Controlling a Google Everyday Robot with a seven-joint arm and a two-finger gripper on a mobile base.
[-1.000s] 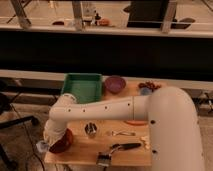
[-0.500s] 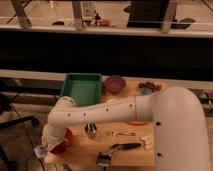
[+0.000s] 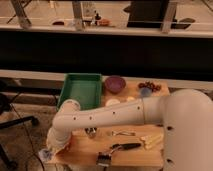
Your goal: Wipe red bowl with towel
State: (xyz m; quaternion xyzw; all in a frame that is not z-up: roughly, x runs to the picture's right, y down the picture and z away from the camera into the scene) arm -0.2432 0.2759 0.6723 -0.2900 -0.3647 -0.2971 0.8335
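The red bowl (image 3: pixel 68 144) sits at the front left corner of the wooden table (image 3: pixel 131 152). Only a sliver of it shows behind my white arm (image 3: pixel 100 119). My gripper (image 3: pixel 48 151) hangs low at the table's front left corner, just left of the bowl. A pale bluish cloth, which looks like the towel (image 3: pixel 45 156), is at the gripper's tip. How the gripper holds it is hidden.
A green tray (image 3: pixel 80 90) is at the back left, with a purple bowl (image 3: pixel 115 83) and a small blue cup (image 3: pixel 145 91) beside it. A metal cup (image 3: pixel 91 131), cutlery (image 3: pixel 122 133), a black-handled brush (image 3: pixel 117 148) and a yellowish item (image 3: pixel 152 140) lie at the front. A chair base (image 3: pixel 10 120) stands on the left.
My arm has swung left. The gripper has moved from over the red bowl toward the table's left corner, and the arm now covers most of the bowl.
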